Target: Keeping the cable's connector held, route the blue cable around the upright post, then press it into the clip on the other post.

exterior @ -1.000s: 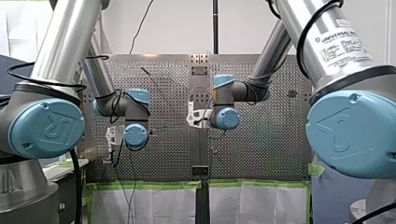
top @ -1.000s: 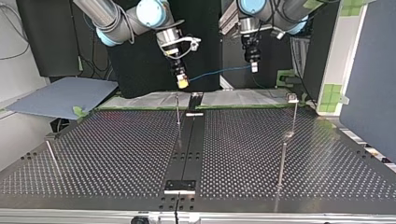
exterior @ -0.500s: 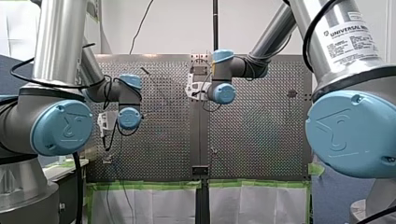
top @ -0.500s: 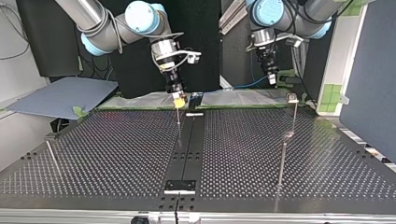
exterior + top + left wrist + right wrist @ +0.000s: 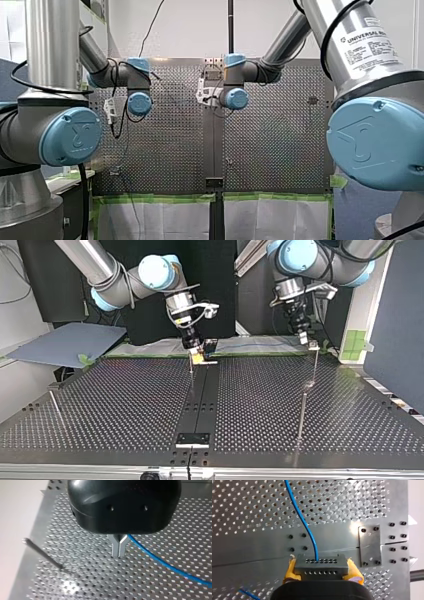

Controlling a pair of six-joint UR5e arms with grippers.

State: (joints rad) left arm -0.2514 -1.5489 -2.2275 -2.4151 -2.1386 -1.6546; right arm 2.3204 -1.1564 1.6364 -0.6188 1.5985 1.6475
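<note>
Light falls bright and even on the perforated table (image 5: pixel 125 405) — in the top view its surface carries a soft sheen, while much beyond its far edge is dark. In my left wrist view a white glare patch sits on the table by the foot of the thin post (image 5: pixel 42 552), the holes there smeared. In my right wrist view the blue cable (image 5: pixel 304 525) and its connector (image 5: pixel 321 566) over the table read crisp — holes further along flare white.

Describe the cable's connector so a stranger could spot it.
In the top view, my right gripper is over the far end of the dark centre strip. The connector is the holed grey block between its yellow pads, blue cable leaving it.
</note>
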